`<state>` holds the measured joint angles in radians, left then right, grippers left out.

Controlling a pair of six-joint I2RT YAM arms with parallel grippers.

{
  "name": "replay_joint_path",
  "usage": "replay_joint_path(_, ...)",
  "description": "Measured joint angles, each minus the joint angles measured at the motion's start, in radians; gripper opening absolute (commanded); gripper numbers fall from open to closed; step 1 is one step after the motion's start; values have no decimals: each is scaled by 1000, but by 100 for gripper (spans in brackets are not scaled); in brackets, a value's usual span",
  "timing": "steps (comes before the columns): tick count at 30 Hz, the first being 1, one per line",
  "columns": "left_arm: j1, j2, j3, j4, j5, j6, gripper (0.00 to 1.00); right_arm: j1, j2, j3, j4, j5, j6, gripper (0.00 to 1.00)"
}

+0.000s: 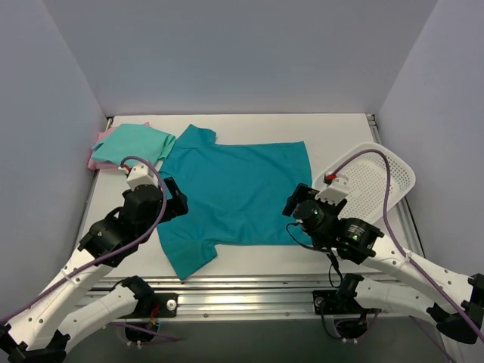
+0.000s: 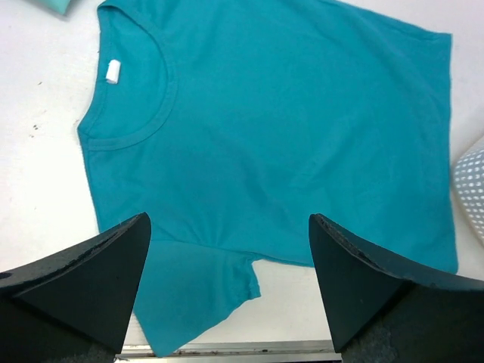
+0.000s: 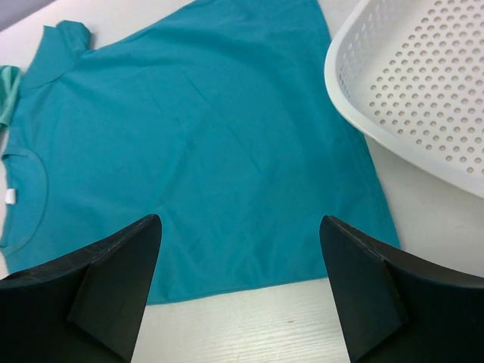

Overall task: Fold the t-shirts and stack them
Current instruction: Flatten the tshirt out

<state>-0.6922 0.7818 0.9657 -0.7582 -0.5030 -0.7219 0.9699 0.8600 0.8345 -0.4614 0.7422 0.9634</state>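
The teal t-shirt [image 1: 234,193] lies spread flat on the tabletop [image 1: 257,261], the left gripper [image 1: 175,198] over its collar end and the right gripper [image 1: 296,203] over its hem, both with jaws wide and empty, so an uneven pinch by either could drag it into a skewed, wrinkled fold.

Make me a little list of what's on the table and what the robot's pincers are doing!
big shirt: teal t-shirt, spread flat in the middle of the table
pile: mint t-shirt lying on pink t-shirt, far left corner
basket: white with holes, to the right, nothing seen inside
left pincer: open, holding nothing, over the collar end
right pincer: open, holding nothing, over the hem end
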Motion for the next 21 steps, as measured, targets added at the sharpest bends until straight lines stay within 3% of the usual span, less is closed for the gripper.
replay_joint_path(13, 0, 8, -62, -42, -15, -2, 94, 27, 19, -3, -35, 43, 36, 86)
replay_joint_path(21, 0, 97, -255, 111, 66, -39, 92, 27, -26, -207, 116, -47, 44, 87)
